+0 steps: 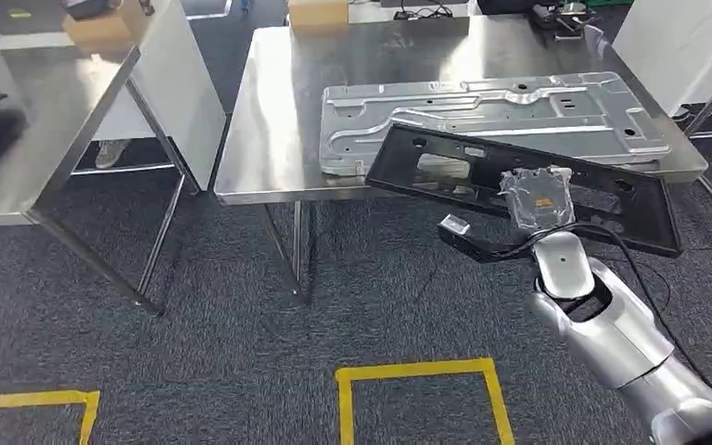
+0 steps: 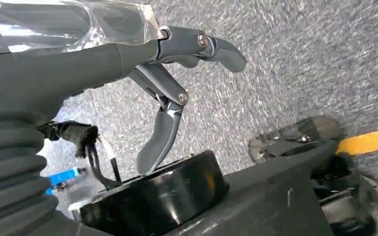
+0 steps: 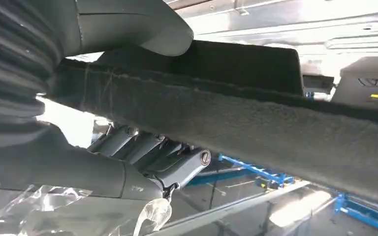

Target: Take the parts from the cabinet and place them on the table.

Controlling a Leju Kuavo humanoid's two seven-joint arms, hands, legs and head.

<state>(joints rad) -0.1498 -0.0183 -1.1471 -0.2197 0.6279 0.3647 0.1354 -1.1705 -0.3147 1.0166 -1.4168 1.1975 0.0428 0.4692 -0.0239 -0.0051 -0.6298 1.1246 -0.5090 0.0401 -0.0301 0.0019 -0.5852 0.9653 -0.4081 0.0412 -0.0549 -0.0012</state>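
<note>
The right robot hand (image 1: 538, 199) grips the long black part (image 1: 519, 181) near its middle, fingers above and thumb (image 3: 167, 157) below, probably so the part balances. Its far edge overlaps the tabletop (image 1: 278, 120) front at 12 o'clock, over the grey metal panel (image 1: 491, 116) already lying there. The left robot hand (image 2: 177, 83) hangs loosely spread over carpet, holding nothing.

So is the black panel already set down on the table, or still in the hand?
Still held. The right hand grips the black panel, tilted, with its far edge over the silver plate and its near part past the table edge.
</note>
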